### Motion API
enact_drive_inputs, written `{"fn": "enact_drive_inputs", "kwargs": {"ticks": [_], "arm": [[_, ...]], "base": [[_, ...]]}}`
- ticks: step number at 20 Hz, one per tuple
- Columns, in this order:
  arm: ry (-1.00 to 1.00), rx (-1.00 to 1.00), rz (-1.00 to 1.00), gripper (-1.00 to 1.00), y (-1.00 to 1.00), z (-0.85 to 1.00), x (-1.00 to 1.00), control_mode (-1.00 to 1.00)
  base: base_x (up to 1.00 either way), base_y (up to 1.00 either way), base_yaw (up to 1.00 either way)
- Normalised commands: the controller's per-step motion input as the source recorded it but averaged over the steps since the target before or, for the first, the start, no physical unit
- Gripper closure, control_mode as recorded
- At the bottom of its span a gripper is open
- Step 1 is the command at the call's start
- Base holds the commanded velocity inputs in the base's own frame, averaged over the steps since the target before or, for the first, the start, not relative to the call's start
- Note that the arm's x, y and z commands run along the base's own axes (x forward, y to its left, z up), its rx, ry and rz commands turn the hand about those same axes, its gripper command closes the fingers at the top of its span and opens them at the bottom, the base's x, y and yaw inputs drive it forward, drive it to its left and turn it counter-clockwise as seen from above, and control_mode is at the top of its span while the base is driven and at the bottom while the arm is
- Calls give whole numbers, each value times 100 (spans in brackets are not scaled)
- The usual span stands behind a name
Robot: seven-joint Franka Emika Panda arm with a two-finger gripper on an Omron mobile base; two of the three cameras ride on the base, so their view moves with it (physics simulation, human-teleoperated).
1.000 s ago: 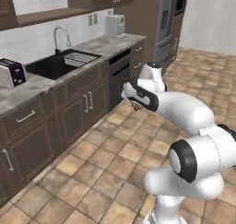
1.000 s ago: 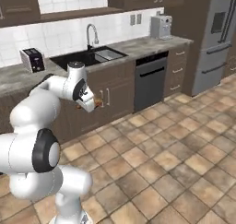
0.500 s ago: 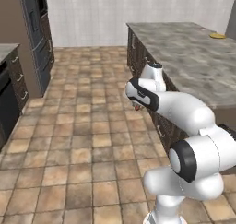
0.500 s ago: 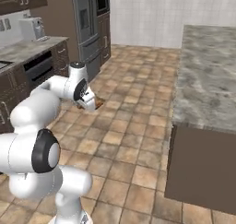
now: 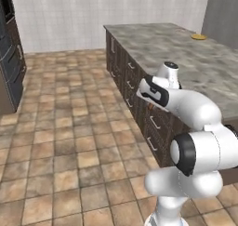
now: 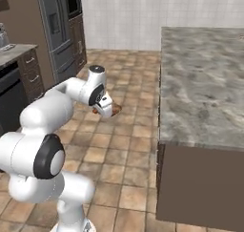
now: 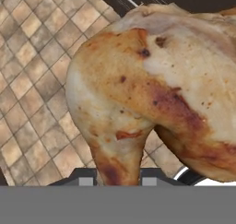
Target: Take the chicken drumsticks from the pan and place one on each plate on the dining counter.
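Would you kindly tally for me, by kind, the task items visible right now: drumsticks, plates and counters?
Chicken drumstick: 1, held in the end effector, also seen in the right base view
Plate: 1, yellow, at the far end of the counter
Dining counter: 1
Total: 3

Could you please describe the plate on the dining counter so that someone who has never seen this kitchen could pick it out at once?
Start from the long dining counter with the grey-brown marbled stone top that fills the right side of the left base view. Follow its top to the far right end, near the grey wall. The plate is the small flat yellow-orange disc lying there, the one bright spot on the mottled stone.
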Motion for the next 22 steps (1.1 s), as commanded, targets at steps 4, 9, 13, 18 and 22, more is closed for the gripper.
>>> {"fn": "enact_drive_inputs", "kwargs": {"ticks": [4, 9, 13, 18, 22], "arm": [[0, 0, 0, 100, 0, 0, 0, 100], [0, 0, 0, 100, 0, 0, 0, 100], [0, 0, 0, 100, 0, 0, 0, 100], [0, 0, 0, 100, 0, 0, 0, 100], [0, 0, 0, 100, 0, 0, 0, 100]], "base": [[55, -63, -8], [46, -82, -6], [37, -88, -4], [30, -92, -3], [30, -93, 0]]}}
